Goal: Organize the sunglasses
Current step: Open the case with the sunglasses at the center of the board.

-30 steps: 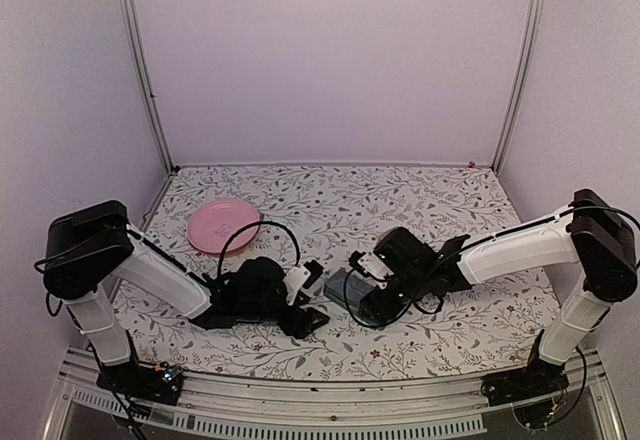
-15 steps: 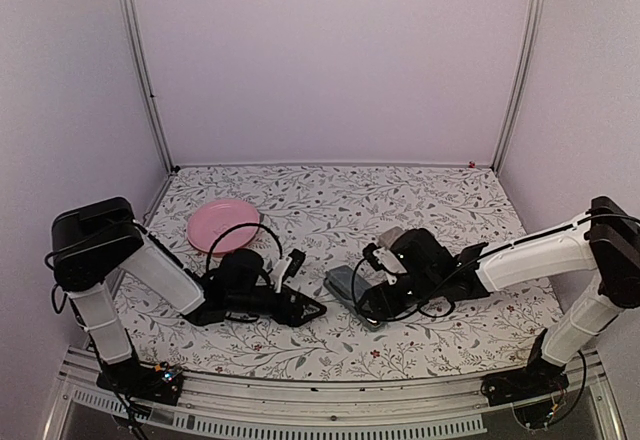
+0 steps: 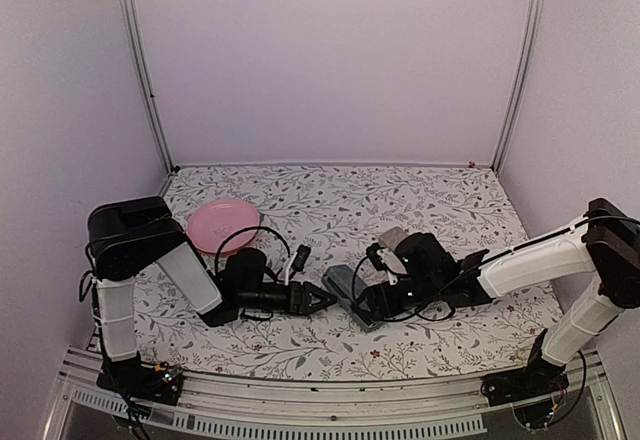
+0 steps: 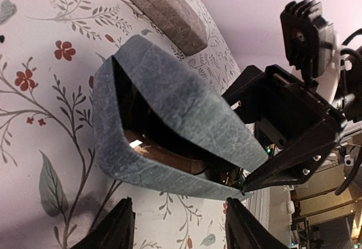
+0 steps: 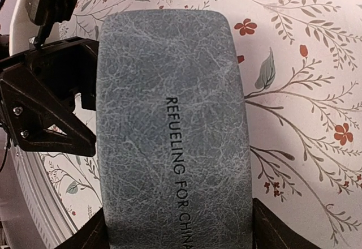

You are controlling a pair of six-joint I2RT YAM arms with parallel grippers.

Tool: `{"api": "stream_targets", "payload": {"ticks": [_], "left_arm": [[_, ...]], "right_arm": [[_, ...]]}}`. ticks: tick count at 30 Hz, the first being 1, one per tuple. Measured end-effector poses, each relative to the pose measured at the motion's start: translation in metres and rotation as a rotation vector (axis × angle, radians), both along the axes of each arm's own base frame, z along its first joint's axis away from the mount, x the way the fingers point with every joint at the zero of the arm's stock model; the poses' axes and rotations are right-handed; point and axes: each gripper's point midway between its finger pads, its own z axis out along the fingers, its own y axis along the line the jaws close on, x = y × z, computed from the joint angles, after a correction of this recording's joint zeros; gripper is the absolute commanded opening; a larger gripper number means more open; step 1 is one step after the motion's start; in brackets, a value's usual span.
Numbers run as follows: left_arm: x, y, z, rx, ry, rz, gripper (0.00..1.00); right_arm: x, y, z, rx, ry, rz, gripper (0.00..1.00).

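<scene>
**A:** Where are the sunglasses (image 4: 161, 154)?

**B:** One pair lies inside the blue-grey case (image 4: 169, 110), whose lid is ajar. Only a strip of reddish-brown lens shows in the left wrist view, and the frame is lost in shadow.

**A:** And how does the case lie?

**B:** Tilted in the right hand's grip, just off the counter (image 3: 400, 200), front and centre between the two arms. Its long axis runs straight away from the right hand (image 5: 178, 227) and slants across in front of the left hand (image 4: 180, 215). The gaping mouth is turned toward the left one.

**A:** The hands?

**B:** The right hand's fingers sit against both long sides at the near end, pinching the case. The left hand is spread with nothing in it, its tips just short of the mouth.

**A:** So which one shuts it?

**B:** The left, I'd judge. It is free and faces the gap, while the right steadies the case.

**A:** What can't you make out?

**B:** Whether the glasses are fully seated. The other pair is nowhere in view. The grey-brown case (image 4: 164, 8) beyond is cut off at the edge, and from above the hands cover most of the blue-grey one.
</scene>
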Motion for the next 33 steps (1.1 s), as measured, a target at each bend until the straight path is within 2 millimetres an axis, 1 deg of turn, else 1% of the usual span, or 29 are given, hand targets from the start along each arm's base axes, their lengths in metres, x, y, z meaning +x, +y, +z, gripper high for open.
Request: {"api": "stream_targets", "payload": {"ticks": [2, 8, 11, 15, 21, 23, 29, 33], "left_arm": [[0.0, 0.0, 0.0, -0.003, 0.009, 0.001, 0.47], [0.005, -0.004, 0.006, -0.021, 0.008, 0.008, 0.45], [0.007, -0.007, 0.01, -0.03, 0.003, 0.009, 0.4], [0.009, -0.008, 0.011, -0.034, 0.003, 0.014, 0.31], [0.015, -0.012, 0.017, -0.052, -0.002, 0.024, 0.13], [0.016, -0.012, 0.018, -0.053, -0.001, 0.026, 0.09], [0.016, -0.013, 0.016, -0.055, 0.003, 0.024, 0.03], [0.016, -0.013, 0.013, -0.045, 0.009, 0.026, 0.02]], "right_arm": [[-0.001, 0.001, 0.0, 0.011, 0.007, -0.001, 0.31], [-0.003, 0.003, 0.001, 0.027, 0.009, -0.001, 0.31], [-0.004, 0.005, 0.002, 0.033, 0.005, 0.004, 0.31], [-0.006, 0.007, 0.004, 0.038, 0.002, 0.012, 0.31], [-0.007, 0.006, 0.001, 0.03, 0.0, 0.016, 0.29], [-0.008, 0.005, 0.001, 0.03, 0.003, 0.013, 0.28], [-0.007, 0.001, 0.005, 0.061, 0.014, -0.002, 0.25], [-0.007, -0.003, 0.005, 0.094, 0.039, -0.004, 0.24]]}}
